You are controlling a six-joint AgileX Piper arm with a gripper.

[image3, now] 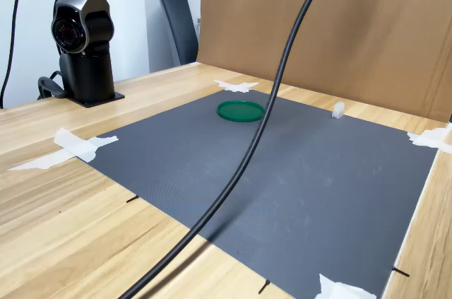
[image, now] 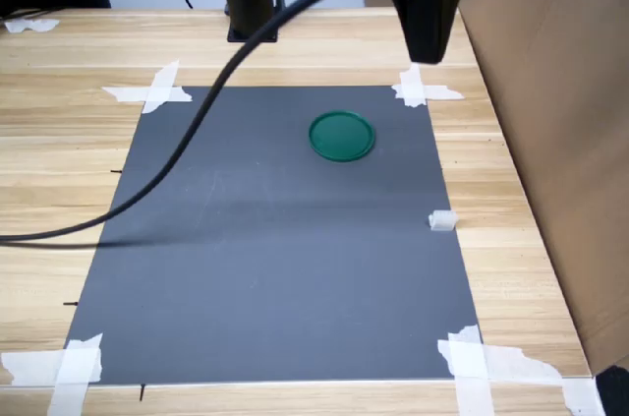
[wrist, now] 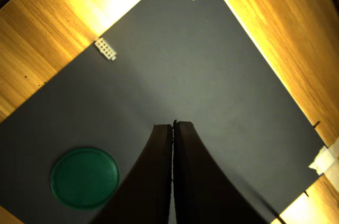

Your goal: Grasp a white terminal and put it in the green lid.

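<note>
The green lid (image: 342, 136) (image3: 240, 110) lies flat and empty on the far part of the dark grey mat (image: 265, 259). The white terminal (image: 443, 221) (image3: 339, 109) rests at the mat's edge on the first exterior view's right, well apart from the lid. My gripper (image: 425, 57) hangs high above the mat's far corner on the first exterior view's right. In the wrist view the gripper (wrist: 174, 124) is shut with nothing between its dark fingers, the lid (wrist: 85, 177) beside them and the terminal (wrist: 105, 49) farther off.
White tape strips (image: 157, 87) (image: 477, 362) hold the mat's corners to the wooden table (image: 59, 52). A black cable (image: 197, 131) (image3: 261, 129) arcs over the mat. The arm's base (image3: 85, 37) stands at the far side. A cardboard wall (image: 560, 91) borders the first exterior view's right.
</note>
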